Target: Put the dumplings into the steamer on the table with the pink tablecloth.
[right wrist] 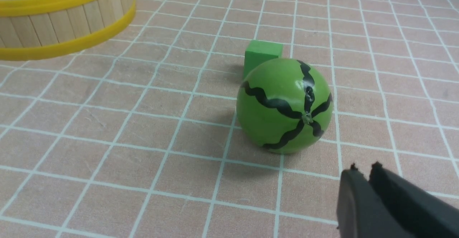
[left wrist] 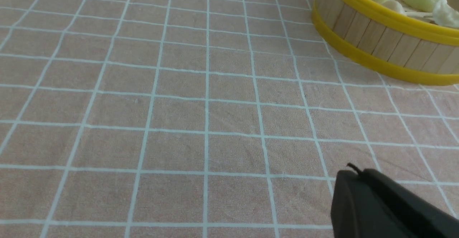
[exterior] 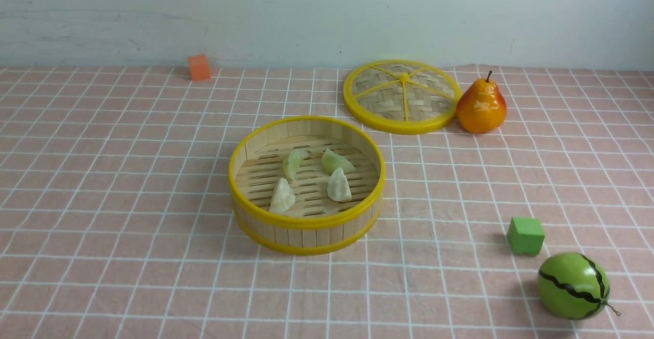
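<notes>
**Four dumplings in, claws clear**

Pink tablecloth (exterior: 127, 185) covers our desk (exterior: 613, 175) below a pale wall. All four dumplings (exterior: 311, 178) lie on the slatted floor of the steamer (exterior: 306, 221), so we judge the task done. They look light, stiff and smooth; we would pinch one across its plump middle. Our left claw (left wrist: 353, 173) and right claw (right wrist: 362, 169) each look clenched and empty, well clear of the steamer.
</notes>
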